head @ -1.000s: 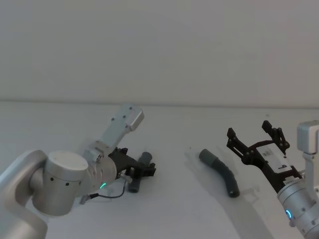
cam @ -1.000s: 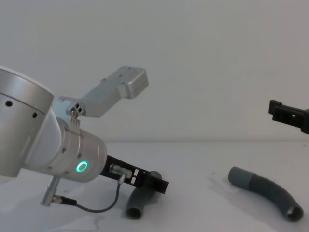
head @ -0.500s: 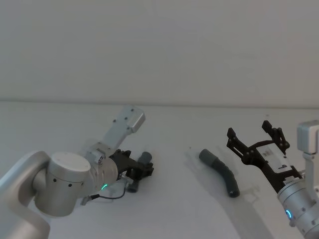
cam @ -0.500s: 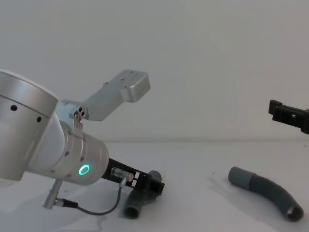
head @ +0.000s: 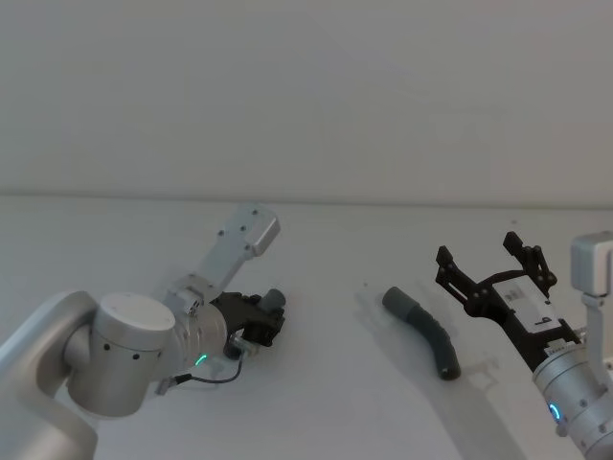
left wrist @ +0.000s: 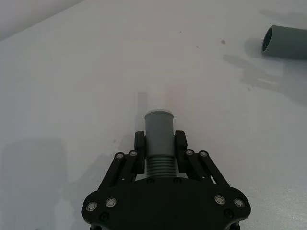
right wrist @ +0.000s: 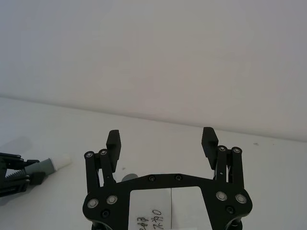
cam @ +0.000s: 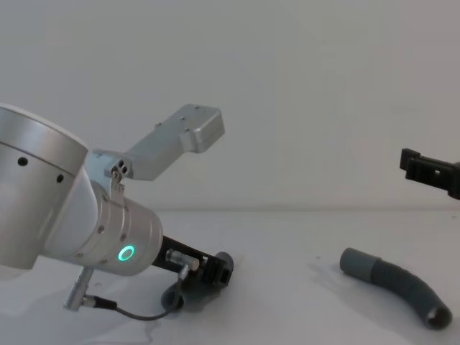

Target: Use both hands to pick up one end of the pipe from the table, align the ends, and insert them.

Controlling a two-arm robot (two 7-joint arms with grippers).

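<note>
My left gripper (left wrist: 159, 143) is shut on the shorter grey piece of the pipe (left wrist: 159, 127), whose whitish-tipped end points forward out of the fingers. In the head view this gripper (head: 263, 318) sits low over the table (head: 335, 402) at the left, with the short piece (head: 275, 298) in it. The longer arched piece (head: 426, 333) lies on the table right of centre, its collar end (cam: 356, 262) turned toward the left arm. My right gripper (head: 482, 251) hovers open beyond and to the right of it, nothing between its fingers (right wrist: 113, 139).
The white table runs back to a plain pale wall. The left arm's thick silver wrist with its green ring (cam: 126, 253) and a dangling cable (cam: 136, 313) takes up the near left. Bare table lies between the two pipe pieces.
The left gripper has closed on the short piece, swinging the piece's lower end leftward until it lines up with the gripper. The longer piece and the right arm have not moved.
</note>
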